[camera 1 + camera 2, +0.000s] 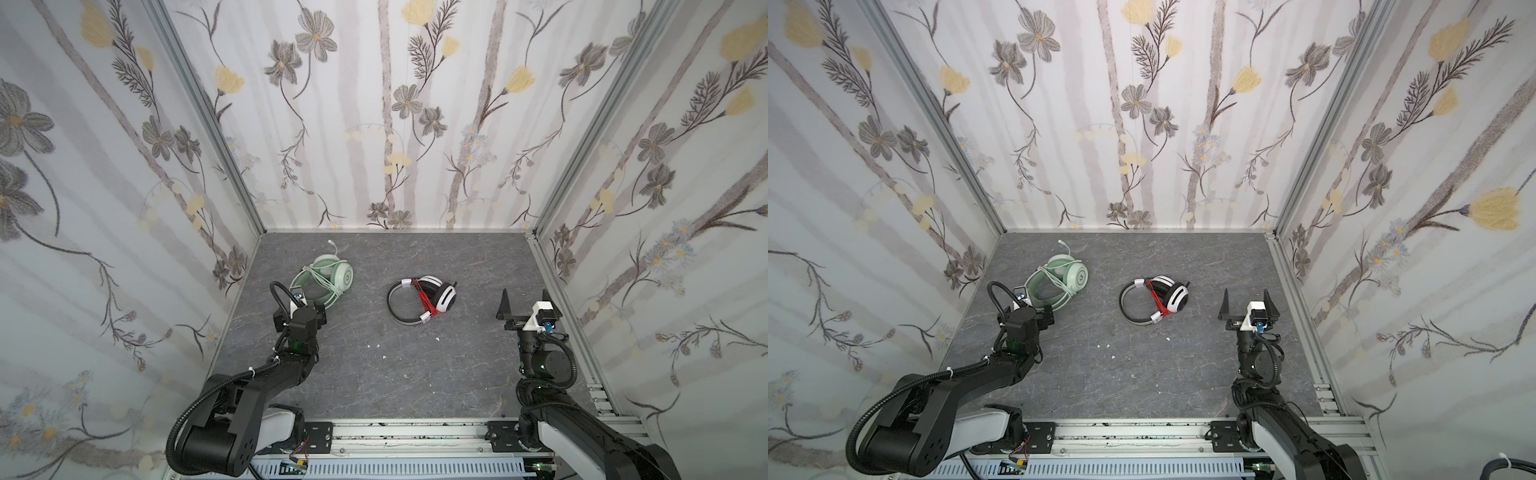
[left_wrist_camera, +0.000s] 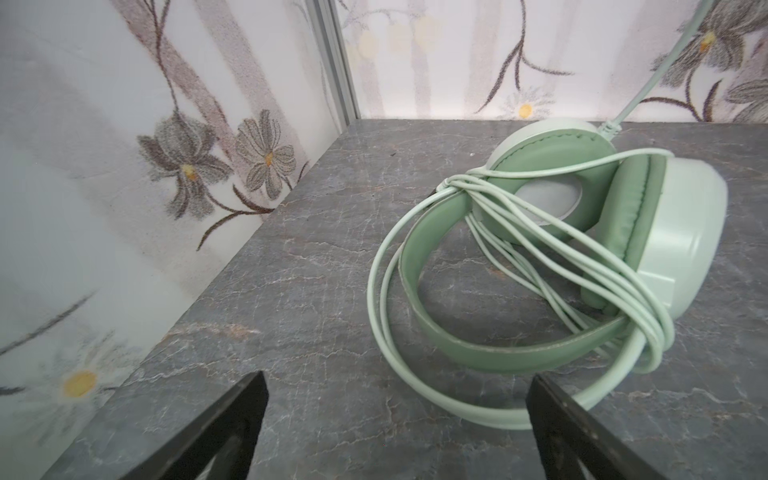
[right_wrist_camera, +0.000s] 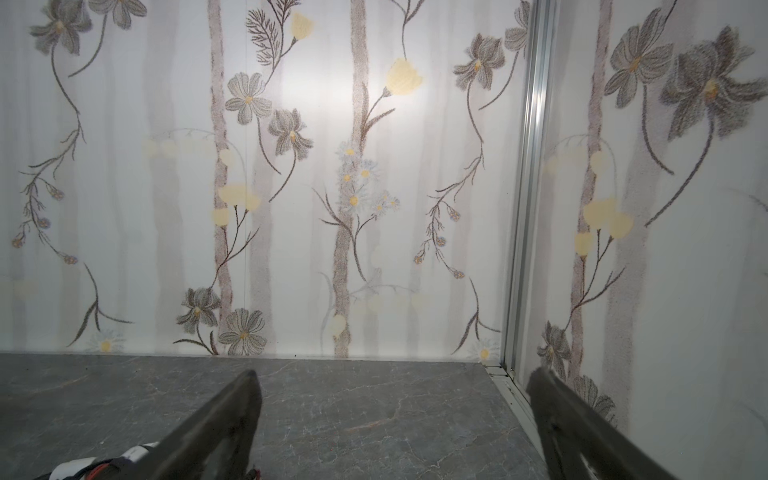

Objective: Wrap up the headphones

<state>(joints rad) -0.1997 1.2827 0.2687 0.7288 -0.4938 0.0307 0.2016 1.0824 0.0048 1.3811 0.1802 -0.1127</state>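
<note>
In both top views, the mint green headphones (image 1: 328,276) lie far left on the grey table (image 1: 415,374) and the white-and-black headphones (image 1: 432,297) lie mid-table, each cable-wound. Our left gripper (image 1: 311,308) sits just near of the green set, and the right gripper (image 1: 525,299) is well right. In the left wrist view our jaws are spread and empty beside the green cable (image 2: 386,266). In the right wrist view they are spread and empty, facing the far wall (image 3: 291,166).

green headset (image 1: 340,276) lies left on the table (image 1: 374,374), white-and-black headset (image 1: 445,300) central — both cable-wrapped.
</note>
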